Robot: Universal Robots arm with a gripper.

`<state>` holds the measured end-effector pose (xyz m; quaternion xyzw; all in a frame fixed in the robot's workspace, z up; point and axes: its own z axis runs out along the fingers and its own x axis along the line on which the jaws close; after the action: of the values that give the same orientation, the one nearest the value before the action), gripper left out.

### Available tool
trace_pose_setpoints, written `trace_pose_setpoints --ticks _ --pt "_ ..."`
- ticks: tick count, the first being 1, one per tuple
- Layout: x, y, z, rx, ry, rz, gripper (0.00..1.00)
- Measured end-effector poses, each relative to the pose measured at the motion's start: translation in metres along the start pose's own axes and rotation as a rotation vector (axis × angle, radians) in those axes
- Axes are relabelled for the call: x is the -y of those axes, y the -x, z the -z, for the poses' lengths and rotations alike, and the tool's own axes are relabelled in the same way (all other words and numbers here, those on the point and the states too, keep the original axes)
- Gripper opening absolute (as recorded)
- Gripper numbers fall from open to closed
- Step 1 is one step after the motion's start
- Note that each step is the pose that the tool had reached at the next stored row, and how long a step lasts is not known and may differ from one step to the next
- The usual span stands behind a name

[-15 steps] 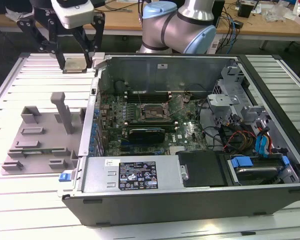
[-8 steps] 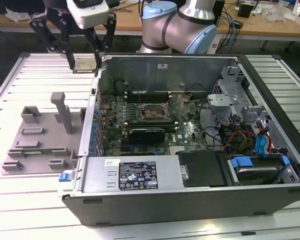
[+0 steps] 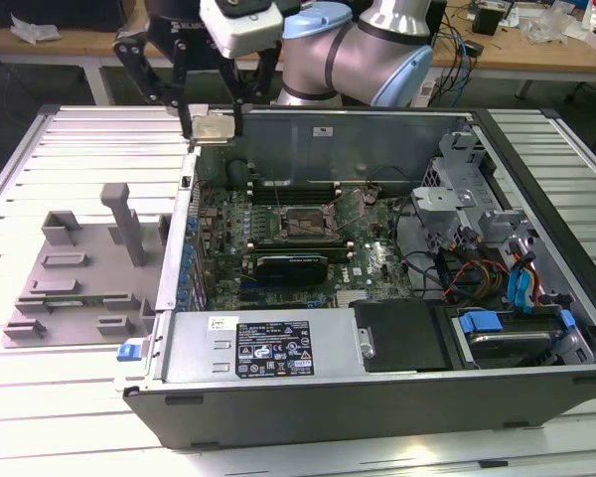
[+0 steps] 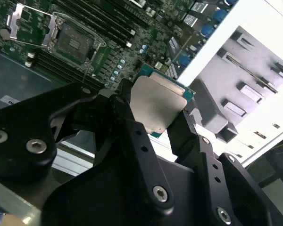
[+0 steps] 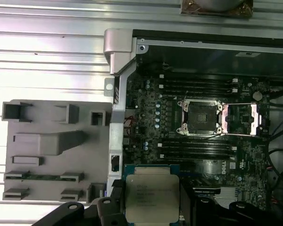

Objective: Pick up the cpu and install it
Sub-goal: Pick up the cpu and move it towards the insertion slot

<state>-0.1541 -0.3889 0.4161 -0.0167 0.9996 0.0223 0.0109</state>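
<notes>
My gripper (image 3: 214, 127) is shut on the cpu (image 3: 214, 127), a flat square chip with a silvery top plate and a green rim. It hangs in the air above the back corner of the open computer case, on the exterior view's left. The second wrist view shows the cpu (image 4: 156, 104) pinched between two black fingers (image 4: 124, 106). It appears again in the first wrist view, cpu (image 5: 152, 192). The motherboard socket (image 3: 303, 221) sits open in the middle of the board, its metal frame flipped up. It shows in both wrist views, socket (image 5: 200, 117) and socket (image 4: 73, 42).
The open computer case (image 3: 377, 397) lies on a slatted metal table. A grey fixture tray (image 3: 79, 273) with an upright post stands beside it on the exterior view's left. Drive bays and cables (image 3: 497, 268) occupy the case's right side. A black graphics card (image 3: 293, 266) lies below the socket.
</notes>
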Motion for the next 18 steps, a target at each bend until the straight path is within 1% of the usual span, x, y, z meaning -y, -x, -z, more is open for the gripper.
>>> trace_pose_setpoints --ticks 1,4,8,12,13,15,17,18 --pt "0.0001 0.0025 -0.0001 0.0 0.0 0.0 0.55" --pt "0.0008 0.0213 -0.0006 -0.0002 0.0001 0.0 0.55" --pt "0.0018 0.0435 -0.0011 -0.0004 0.0 0.0 0.55" --pt "0.0025 0.0608 -0.0017 -0.0003 0.0001 0.0 0.55" --pt "0.0028 0.0689 -0.002 -0.0004 0.0001 0.0 0.55" --pt "0.003 0.0771 -0.0022 -0.0004 0.0001 0.0 0.55" --pt "0.0032 0.0818 -0.0023 -0.0004 0.0 0.0 0.55" --pt "0.0035 0.0887 -0.0025 -0.0003 0.0 0.0 0.55"
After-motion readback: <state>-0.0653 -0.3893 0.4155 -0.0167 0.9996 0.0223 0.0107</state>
